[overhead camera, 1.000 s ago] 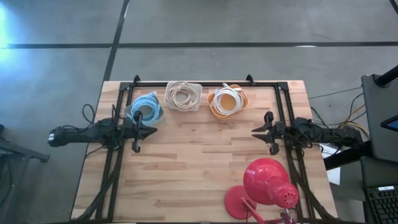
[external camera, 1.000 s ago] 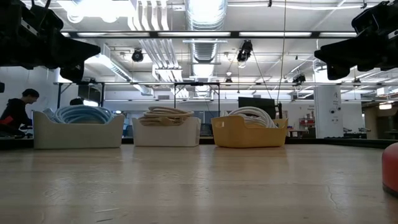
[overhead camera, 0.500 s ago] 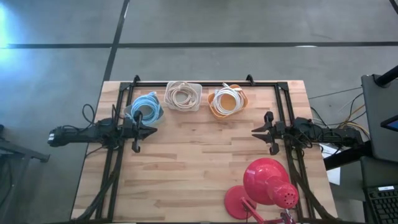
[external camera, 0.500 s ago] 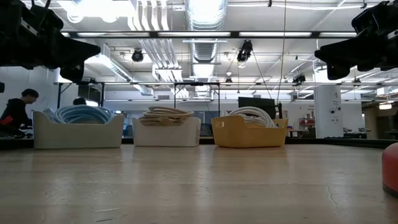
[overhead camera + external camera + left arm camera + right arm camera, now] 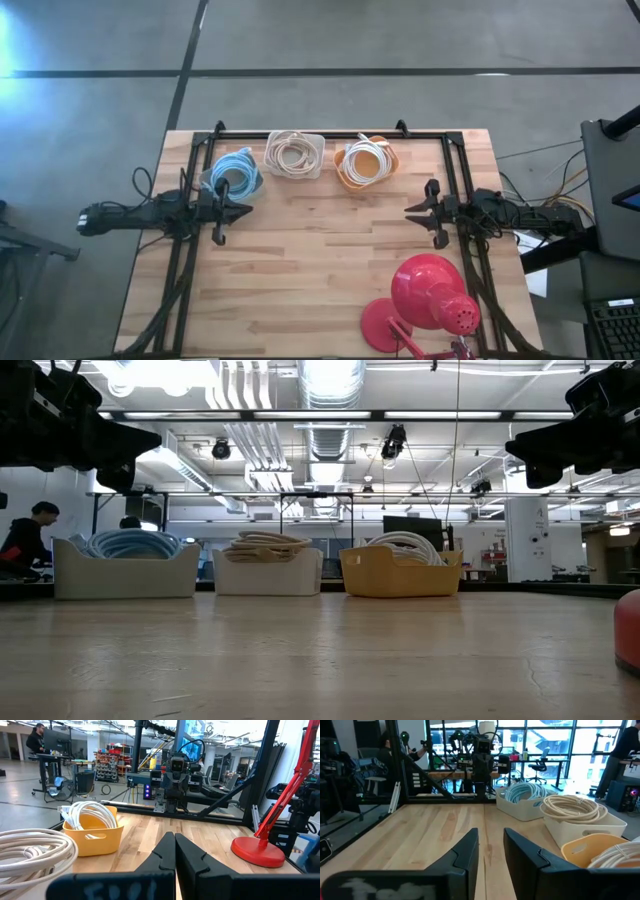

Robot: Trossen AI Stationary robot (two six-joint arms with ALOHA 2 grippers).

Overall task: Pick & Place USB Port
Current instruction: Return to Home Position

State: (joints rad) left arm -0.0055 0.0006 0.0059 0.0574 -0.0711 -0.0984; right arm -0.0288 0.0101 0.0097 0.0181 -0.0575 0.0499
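Three bins stand in a row by the table's far edge. A white bin (image 5: 235, 172) holds a coiled blue cable, a white bin (image 5: 295, 153) holds a coiled beige cable (image 5: 30, 847), and a yellow-orange bin (image 5: 367, 163) holds a coiled white cable (image 5: 90, 814). My left gripper (image 5: 248, 211) hovers above the table on the left, just near of the blue-cable bin, fingers shut (image 5: 174, 837). My right gripper (image 5: 408, 213) hovers on the right side, facing it, fingers open (image 5: 490, 839). Neither holds anything.
A red desk lamp (image 5: 432, 300) stands at the table's near right corner, its round base (image 5: 257, 851) on the wood. A black frame (image 5: 330, 133) runs along the far and side edges. Bare wood (image 5: 320, 250) lies between the two grippers. A person (image 5: 25, 540) sits far behind the table.
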